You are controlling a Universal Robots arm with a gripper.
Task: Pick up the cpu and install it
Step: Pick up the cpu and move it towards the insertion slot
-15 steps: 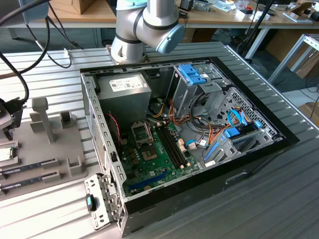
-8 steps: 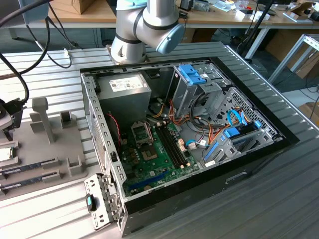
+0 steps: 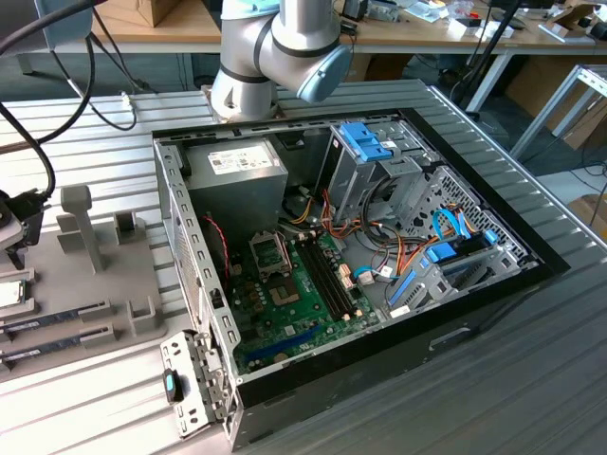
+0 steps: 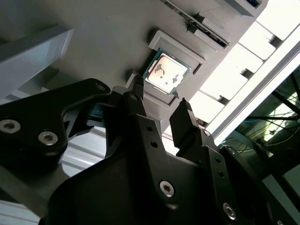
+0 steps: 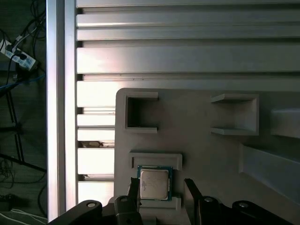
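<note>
Hovering over the grey holder tray [image 5: 211,159], the gripper [image 4: 159,105] has its two black fingers [image 4: 185,115] only partly open, one to either side of the cpu [image 4: 167,73], and holds nothing. By my reading this is the pick-up step, with no grasp made yet. The cpu lies flat in a shallow square recess of the tray, which stands beside the open computer case [image 3: 408,346] in the exterior view. A clean grasp would call for fingers squared to the chip's opposite edges and low enough to catch its thin rim — silver top, green border, little to grip
</note>
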